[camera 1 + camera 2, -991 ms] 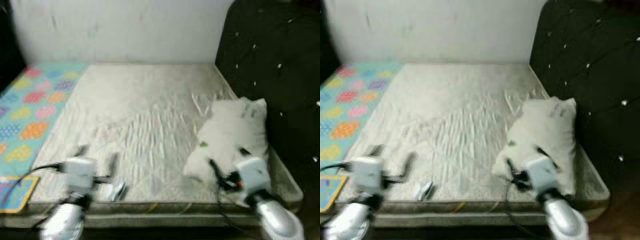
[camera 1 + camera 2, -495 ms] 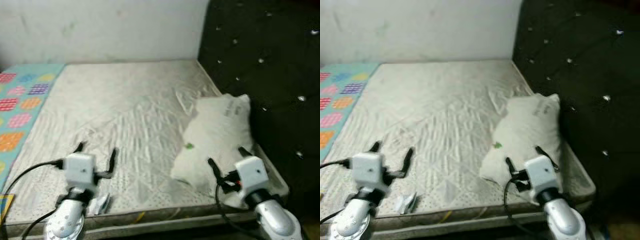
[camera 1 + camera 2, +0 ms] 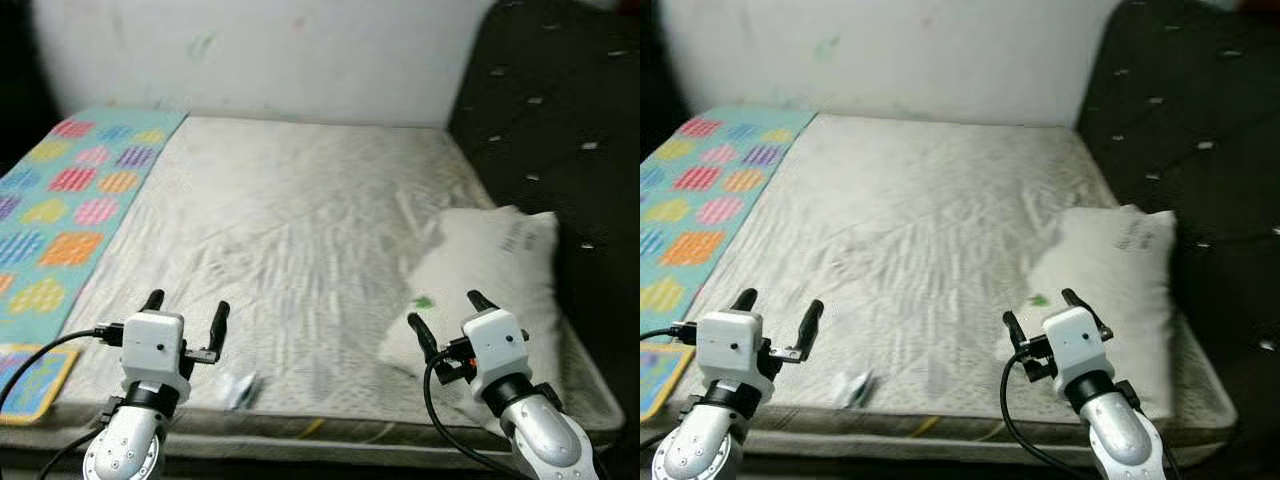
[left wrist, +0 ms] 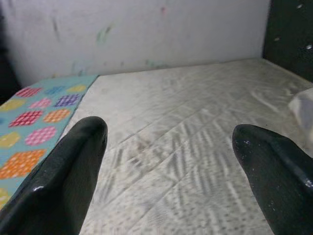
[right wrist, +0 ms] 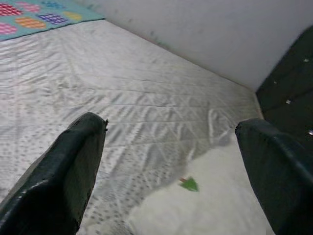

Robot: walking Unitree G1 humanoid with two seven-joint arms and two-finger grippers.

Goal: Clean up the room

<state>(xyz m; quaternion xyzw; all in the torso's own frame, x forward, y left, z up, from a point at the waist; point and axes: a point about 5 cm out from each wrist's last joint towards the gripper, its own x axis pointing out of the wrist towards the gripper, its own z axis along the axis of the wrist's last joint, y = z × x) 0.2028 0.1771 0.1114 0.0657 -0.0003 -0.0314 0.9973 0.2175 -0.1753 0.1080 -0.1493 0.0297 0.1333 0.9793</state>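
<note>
A bare, quilted grey-white mattress spans the middle of the head views, its cover wrinkled and lightly stained, running back to a pale wall marked with faint smudges of colour. On the robot's left a turquoise mat with bright patterned patches lies along the mattress edge. On the right stands a dark tufted headboard with small pale buttons. A white pillow rests on the mattress's right side, against the headboard, with a small green mark near its front corner. A small crumpled wrapper lies at the mattress's near edge, left of centre, just beside the left gripper. That gripper hovers over the near left edge with its two black fingers spread apart and nothing between them; a black cable loops from its wrist. The right gripper hovers over the pillow's near corner, fingers likewise spread and holding nothing. In the wrist views each pair of fingers frames the mattress surface, with the mat and wall beyond the left pair and the pillow's corner beneath the right pair.
</note>
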